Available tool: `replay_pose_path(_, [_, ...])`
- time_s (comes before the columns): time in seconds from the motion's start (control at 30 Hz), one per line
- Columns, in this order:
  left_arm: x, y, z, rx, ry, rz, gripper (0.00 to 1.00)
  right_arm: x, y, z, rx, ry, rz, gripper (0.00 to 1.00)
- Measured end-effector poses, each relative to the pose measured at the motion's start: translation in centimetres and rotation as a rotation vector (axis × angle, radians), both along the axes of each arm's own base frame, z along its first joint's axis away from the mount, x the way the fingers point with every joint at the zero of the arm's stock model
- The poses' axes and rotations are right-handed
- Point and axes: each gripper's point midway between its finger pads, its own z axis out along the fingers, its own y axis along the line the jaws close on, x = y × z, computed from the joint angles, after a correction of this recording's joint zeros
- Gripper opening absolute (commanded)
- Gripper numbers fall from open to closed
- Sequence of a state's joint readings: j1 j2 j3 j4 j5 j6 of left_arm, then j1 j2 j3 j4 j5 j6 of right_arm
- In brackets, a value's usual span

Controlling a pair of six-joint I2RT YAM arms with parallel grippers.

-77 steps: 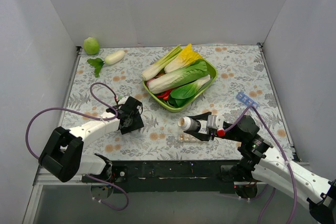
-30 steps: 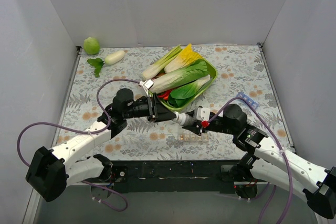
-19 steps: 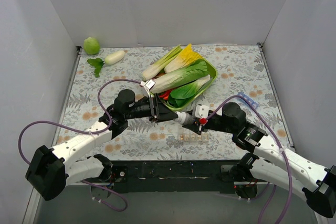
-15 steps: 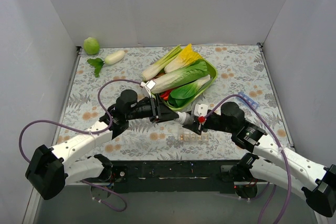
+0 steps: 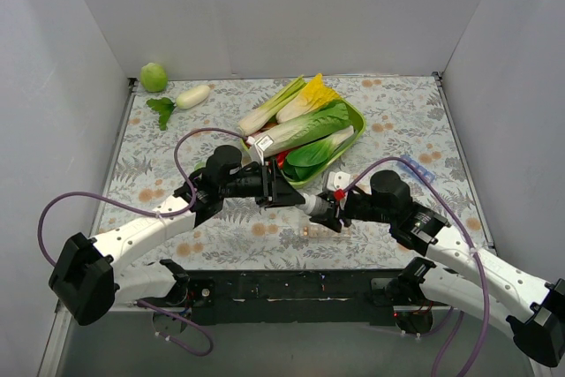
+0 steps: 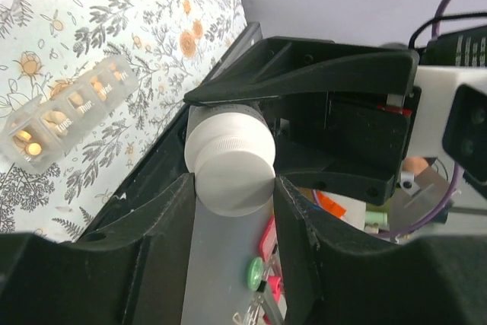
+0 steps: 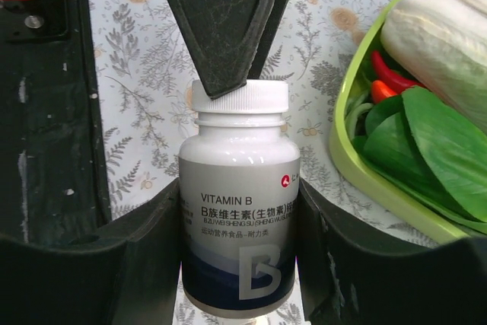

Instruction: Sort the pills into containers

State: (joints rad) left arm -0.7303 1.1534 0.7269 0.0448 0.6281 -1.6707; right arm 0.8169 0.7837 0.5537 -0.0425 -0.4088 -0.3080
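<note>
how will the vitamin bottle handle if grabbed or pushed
The bottle looks like smooth, glossy plastic, so it may slip. Its round body would likely roll if laid down. The ribbed cap should grip better.

Table (image 5: 399,119) under pale floral cloth, grey leaves w/ orange blooms; black rail (image 5: 291,287) along near edge. Plain pale-grey panels box it in on 3 sides: back wall (image 5: 265,6), left wall (image 5: 53,86), right wall (image 5: 516,68). Light even, diffuse; shadows soft.
</note>
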Motion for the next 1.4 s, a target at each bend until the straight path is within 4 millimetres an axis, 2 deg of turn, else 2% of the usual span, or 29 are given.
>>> replay_pose_path(0.23, [-1.5,0.2,0.4,-0.023,-0.078,-0.116,0.21,-1.9,0.2,0.5,0.065,0.188,0.024,0.01])
replay_pose_path(0.4, [-3.4,0.7,2.1,-0.074,-0.223,-0.253,0.26,-4.3,0.9,2.3,0.160,0.391,0.084,0.01])
replay_pose_path(0.43, [-3.7,0.9,2.7,-0.087,-0.259,-0.283,0.29,-4.7,1.0,2.8,0.184,0.435,0.101,0.01])
replay_pose_path(0.47, [-4.0,1.0,3.3,-0.097,-0.289,-0.313,0.41,-5.2,1.2,3.4,0.212,0.473,0.119,0.01])
replay_pose_path(0.5, [-4.2,1.0,3.9,-0.104,-0.317,-0.338,0.48,-5.5,1.4,3.9,0.239,0.508,0.135,0.01])
replay_pose_path(0.57, [-4.6,1.1,5.0,-0.113,-0.365,-0.385,0.56,-6.0,1.5,4.8,0.293,0.572,0.162,0.01])
replay_pose_path(0.6, [-4.8,1.1,5.3,-0.119,-0.383,-0.408,0.64,-6.0,1.7,5.4,0.325,0.583,0.165,0.01])
replay_pose_path(0.7, [-5.5,1.0,5.6,-0.120,-0.403,-0.463,0.75,-6.1,1.9,6.5,0.374,0.621,0.187,0.01])
replay_pose_path(0.8, [-6.0,1.1,5.2,-0.108,-0.380,-0.481,0.87,-5.5,2.0,7.7,0.419,0.598,0.180,0.01])
replay_pose_path(0.83, [-6.0,1.1,5.2,-0.105,-0.374,-0.481,0.96,-5.4,2.0,8.0,0.430,0.586,0.181,0.01])
replay_pose_path(0.87, [-5.9,1.2,5.2,-0.101,-0.369,-0.470,0.98,-5.3,2.0,8.1,0.435,0.577,0.181,0.01])
replay_pose_path(0.97, [-5.1,1.5,5.7,-0.092,-0.370,-0.420,0.98,-5.2,1.9,8.2,0.438,0.535,0.184,0.01])
replay_pose_path(1.17, [-4.2,2.7,8.7,-0.071,-0.445,-0.290,0.98,-4.8,1.6,7.5,0.396,0.404,0.186,0.01])
replay_pose_path(1.3, [-3.7,3.9,9.7,-0.044,-0.461,-0.167,0.98,-3.5,1.4,7.7,0.343,0.261,0.158,0.01])
replay_pose_path(1.4, [-2.4,4.4,10.3,-0.028,-0.434,-0.042,0.97,-2.1,1.1,8.1,0.297,0.127,0.123,0.01])
